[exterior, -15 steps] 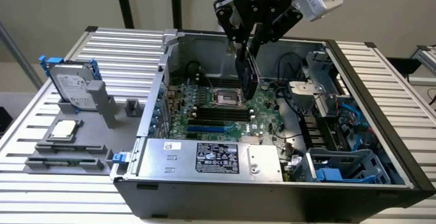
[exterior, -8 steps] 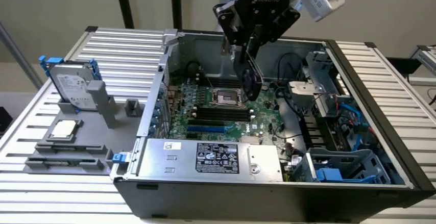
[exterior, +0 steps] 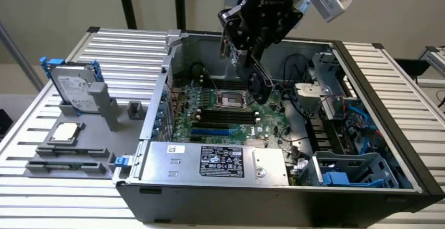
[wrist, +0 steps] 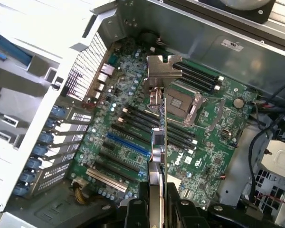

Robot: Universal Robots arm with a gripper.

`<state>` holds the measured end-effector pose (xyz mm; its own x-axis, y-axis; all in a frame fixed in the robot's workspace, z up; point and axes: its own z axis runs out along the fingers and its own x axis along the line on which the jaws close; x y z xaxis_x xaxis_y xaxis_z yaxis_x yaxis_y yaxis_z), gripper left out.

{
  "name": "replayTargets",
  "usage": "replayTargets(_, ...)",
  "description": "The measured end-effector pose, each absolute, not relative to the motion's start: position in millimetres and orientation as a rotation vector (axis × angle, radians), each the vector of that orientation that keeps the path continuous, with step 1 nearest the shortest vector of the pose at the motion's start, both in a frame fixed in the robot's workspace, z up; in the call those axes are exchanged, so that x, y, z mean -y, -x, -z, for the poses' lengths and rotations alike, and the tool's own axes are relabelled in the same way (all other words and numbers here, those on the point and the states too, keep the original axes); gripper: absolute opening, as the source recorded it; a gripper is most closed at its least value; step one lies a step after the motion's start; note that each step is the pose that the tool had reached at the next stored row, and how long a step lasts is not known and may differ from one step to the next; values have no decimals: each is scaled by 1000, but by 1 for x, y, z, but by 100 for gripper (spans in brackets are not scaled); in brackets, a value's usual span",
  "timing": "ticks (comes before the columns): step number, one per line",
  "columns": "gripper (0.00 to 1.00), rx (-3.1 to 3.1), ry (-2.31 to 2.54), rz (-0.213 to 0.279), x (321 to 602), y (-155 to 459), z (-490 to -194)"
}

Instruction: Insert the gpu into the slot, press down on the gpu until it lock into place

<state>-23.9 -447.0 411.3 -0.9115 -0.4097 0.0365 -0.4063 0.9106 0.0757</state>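
hanging over the open computer case (exterior: 208, 197), the hand (exterior: 251, 57) is clenched on the gpu (exterior: 259, 81), card edge-on with its silver bracket (wrist: 159, 71) leading, up above the motherboard (wrist: 213, 137), not seated in the bright-blue slot (wrist: 128, 145).

Your exterior view stands well back and high, facing down over the table (exterior: 125, 46) into the whole open case (exterior: 278, 208), while your wrist view sits close above, looking down past the gripper (wrist: 156, 204) and its clamped gpu (wrist: 159, 137), both sharing the motherboard (exterior: 208, 111) (wrist: 114, 118) and slot (exterior: 210, 132) (wrist: 128, 145).
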Motion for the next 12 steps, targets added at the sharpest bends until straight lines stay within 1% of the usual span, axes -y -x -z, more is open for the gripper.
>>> replayTargets(12,26,2928,-969,92,447,24,-405)
